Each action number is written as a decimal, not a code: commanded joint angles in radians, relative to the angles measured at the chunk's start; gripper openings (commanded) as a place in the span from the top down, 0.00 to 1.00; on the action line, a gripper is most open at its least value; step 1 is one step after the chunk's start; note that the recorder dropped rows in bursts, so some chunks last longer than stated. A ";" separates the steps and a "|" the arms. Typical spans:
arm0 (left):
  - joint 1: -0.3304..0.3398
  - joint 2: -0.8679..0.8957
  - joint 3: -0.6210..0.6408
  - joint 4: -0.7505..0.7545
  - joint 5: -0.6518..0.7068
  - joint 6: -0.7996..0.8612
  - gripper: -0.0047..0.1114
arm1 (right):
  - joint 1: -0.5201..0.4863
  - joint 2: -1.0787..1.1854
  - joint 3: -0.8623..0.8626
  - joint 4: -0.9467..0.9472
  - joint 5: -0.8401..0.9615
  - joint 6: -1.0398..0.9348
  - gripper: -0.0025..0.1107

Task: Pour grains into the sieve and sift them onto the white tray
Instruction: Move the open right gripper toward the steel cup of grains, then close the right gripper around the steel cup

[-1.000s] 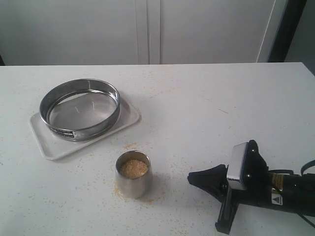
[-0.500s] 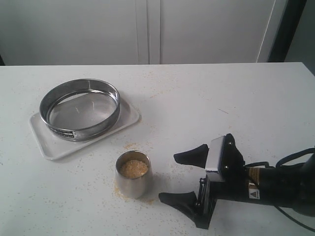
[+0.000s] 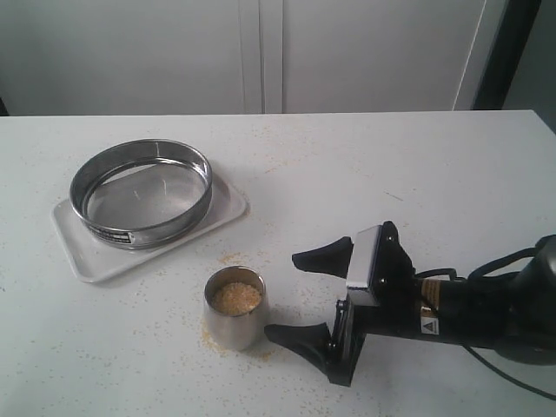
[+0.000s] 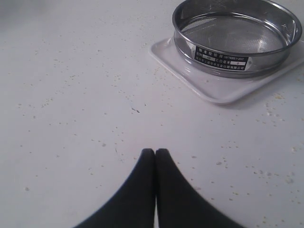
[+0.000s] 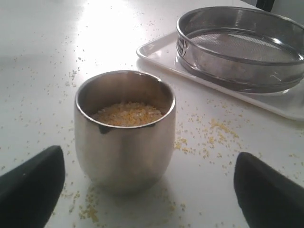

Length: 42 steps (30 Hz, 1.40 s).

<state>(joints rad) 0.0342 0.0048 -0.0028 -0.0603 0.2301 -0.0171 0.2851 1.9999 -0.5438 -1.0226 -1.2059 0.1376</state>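
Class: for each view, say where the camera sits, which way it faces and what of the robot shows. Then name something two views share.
Exterior view: off the arms, above the table, looking down across it; open right gripper shows.
Left wrist view: left arm, low, facing sieve on white tray; shut left gripper shows.
Right wrist view: right arm, facing cup of grains; open fingers show.
Shared: all see the sieve.

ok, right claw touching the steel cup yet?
Apart. Right wrist view: table shows on both sides of the steel cup, between it and the open right claw.
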 commanded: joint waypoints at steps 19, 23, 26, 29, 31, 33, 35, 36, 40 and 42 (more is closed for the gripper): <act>0.003 -0.005 0.003 -0.007 0.002 -0.004 0.96 | 0.075 0.073 -0.065 0.051 0.053 0.000 0.15; 0.003 -0.005 0.003 -0.007 0.002 -0.004 0.96 | 0.075 0.096 -0.083 0.051 0.030 -0.002 0.15; 0.003 -0.005 0.003 -0.007 0.002 -0.004 0.96 | 0.075 0.102 -0.093 0.049 0.016 -0.002 0.15; 0.003 -0.005 0.003 -0.007 0.002 -0.004 0.96 | 0.081 0.106 -0.107 0.047 0.010 -0.002 0.15; 0.003 -0.005 0.003 -0.007 0.002 -0.004 0.96 | 0.096 0.108 -0.115 0.044 0.016 -0.002 0.15; 0.003 -0.005 0.003 -0.007 0.002 -0.004 0.96 | 0.113 0.108 -0.123 0.044 0.018 -0.002 0.15; 0.003 -0.005 0.003 -0.007 0.002 -0.004 0.96 | 0.129 0.108 -0.131 0.044 0.022 -0.002 0.15; 0.003 -0.005 0.003 -0.007 0.002 -0.004 0.96 | 0.136 0.108 -0.135 0.046 0.033 -0.002 0.15; 0.003 -0.005 0.003 -0.007 0.002 -0.004 0.96 | 0.152 0.108 -0.148 0.051 0.064 -0.002 0.15; 0.003 -0.005 0.003 -0.007 0.002 -0.004 0.96 | 0.161 0.109 -0.157 0.047 0.062 -0.002 0.15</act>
<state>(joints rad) 0.0342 0.0048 -0.0028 -0.0603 0.2301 -0.0171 0.4356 2.1024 -0.6916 -0.9739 -1.1488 0.1376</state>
